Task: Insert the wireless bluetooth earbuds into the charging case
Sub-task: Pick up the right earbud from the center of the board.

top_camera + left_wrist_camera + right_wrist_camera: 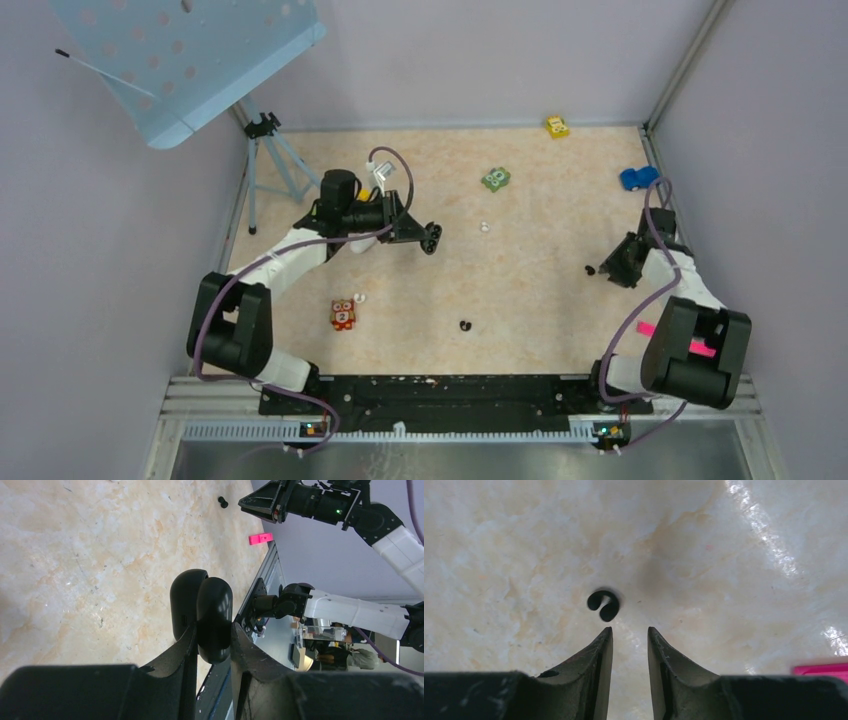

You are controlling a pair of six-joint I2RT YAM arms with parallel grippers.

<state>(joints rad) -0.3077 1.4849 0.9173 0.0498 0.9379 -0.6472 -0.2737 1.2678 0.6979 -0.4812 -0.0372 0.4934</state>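
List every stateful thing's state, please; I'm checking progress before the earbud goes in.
charging case: appears open, clamped in the left gripper jaws
right gripper: jaws slightly apart, empty
black earbud: lying on the table just ahead of the right jaws, ungripped
white earbuds: loose on the table

open tabletop [499, 540] surrounds the black earbud [603, 605], the green toy [495, 179] seemingly well apart

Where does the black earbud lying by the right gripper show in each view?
Top external: black earbud, right of centre, just left of the right gripper.
Left wrist: near the top edge, right of centre, left of that gripper.
Right wrist: centre, just beyond the fingertips.
Shared landmark: the right gripper.
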